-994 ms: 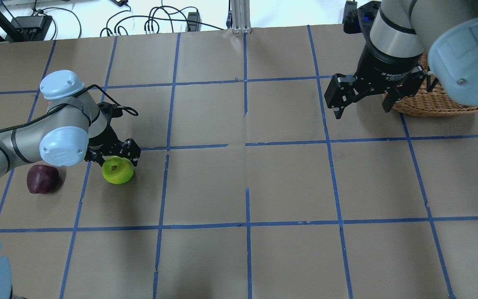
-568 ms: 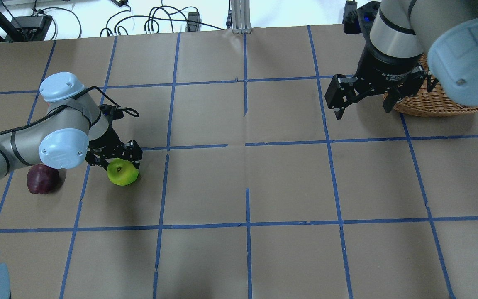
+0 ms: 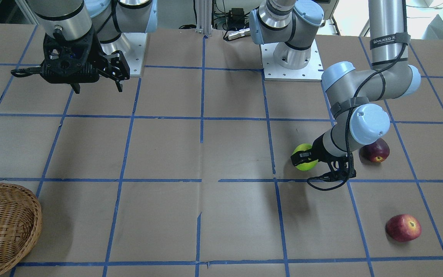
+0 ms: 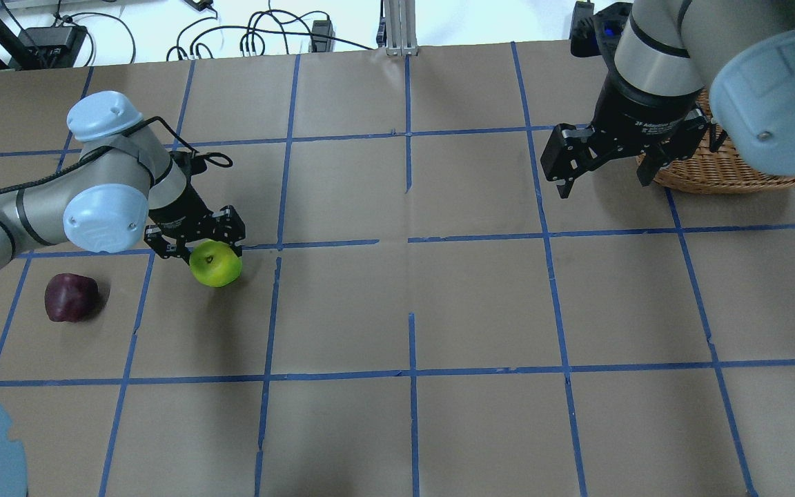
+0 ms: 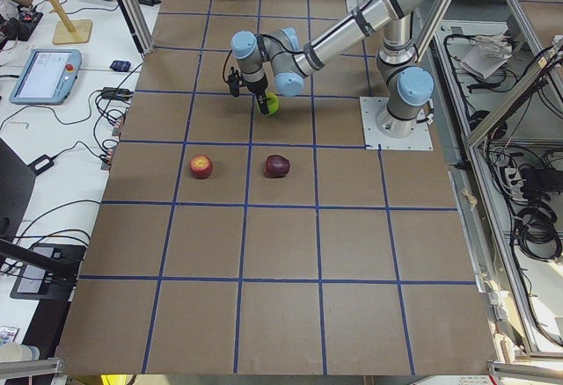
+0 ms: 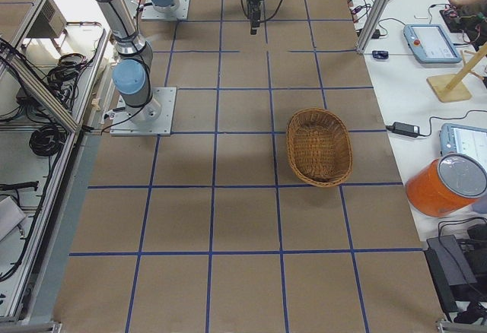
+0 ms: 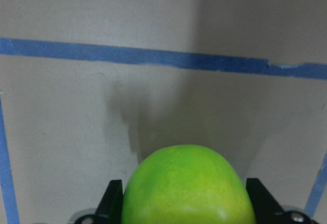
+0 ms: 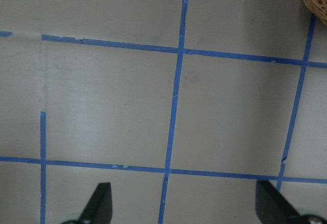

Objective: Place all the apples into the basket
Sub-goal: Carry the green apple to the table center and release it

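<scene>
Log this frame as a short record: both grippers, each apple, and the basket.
left gripper: shut on green apple, apparently lifted off the table
right gripper: open, empty, raised above the table
maroon apple: on the table beside the left arm
red apple: on the table, apart from the others
basket: empty
apples left to place: three

The table (image 4: 480,297) is covered in brown paper, with blue tape (image 4: 544,237) laid out as a grid of big squares, and a few of the strips have little gaps. In the overhead view the far edge has a tangle of black cables (image 4: 259,38) on a white surface, plus a black power brick (image 4: 52,38) and an aluminium post (image 4: 397,27). Seen from the right end, a side bench holds an orange tub (image 6: 441,188) with a grey lid, a blue-edged tablet (image 6: 431,42), a wooden stand (image 6: 449,86) and a black adapter (image 6: 403,129) on a cord
</scene>
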Controlling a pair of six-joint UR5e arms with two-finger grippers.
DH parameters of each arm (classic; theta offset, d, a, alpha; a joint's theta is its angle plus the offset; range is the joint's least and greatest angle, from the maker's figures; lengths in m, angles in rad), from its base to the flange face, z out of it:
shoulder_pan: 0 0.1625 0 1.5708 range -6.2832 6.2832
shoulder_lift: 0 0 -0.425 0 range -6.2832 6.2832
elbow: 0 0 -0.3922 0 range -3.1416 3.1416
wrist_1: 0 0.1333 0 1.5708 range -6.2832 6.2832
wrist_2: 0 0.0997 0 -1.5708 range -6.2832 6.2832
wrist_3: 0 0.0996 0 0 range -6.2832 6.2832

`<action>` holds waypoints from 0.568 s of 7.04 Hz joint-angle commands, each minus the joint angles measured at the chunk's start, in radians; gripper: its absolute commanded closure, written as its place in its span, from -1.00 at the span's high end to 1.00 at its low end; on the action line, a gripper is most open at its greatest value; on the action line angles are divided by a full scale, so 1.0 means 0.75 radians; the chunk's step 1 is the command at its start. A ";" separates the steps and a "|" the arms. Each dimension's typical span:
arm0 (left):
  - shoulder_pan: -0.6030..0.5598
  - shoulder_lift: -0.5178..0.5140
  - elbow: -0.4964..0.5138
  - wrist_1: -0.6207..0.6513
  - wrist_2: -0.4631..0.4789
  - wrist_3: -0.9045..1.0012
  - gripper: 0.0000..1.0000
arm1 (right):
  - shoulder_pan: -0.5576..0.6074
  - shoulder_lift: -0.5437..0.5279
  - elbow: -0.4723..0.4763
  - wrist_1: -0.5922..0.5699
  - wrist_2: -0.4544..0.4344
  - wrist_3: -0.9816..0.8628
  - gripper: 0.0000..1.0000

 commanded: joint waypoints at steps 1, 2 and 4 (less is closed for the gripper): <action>-0.250 -0.084 0.259 -0.127 -0.097 -0.552 -0.83 | -0.004 0.005 0.006 0.006 -0.028 -0.004 1.00; -0.404 -0.138 0.282 -0.040 -0.158 -0.825 -0.83 | -0.002 0.005 0.024 0.000 -0.109 -0.002 1.00; -0.597 -0.274 0.268 0.271 -0.165 -1.137 -0.81 | -0.022 0.005 0.035 0.000 -0.118 0.013 1.00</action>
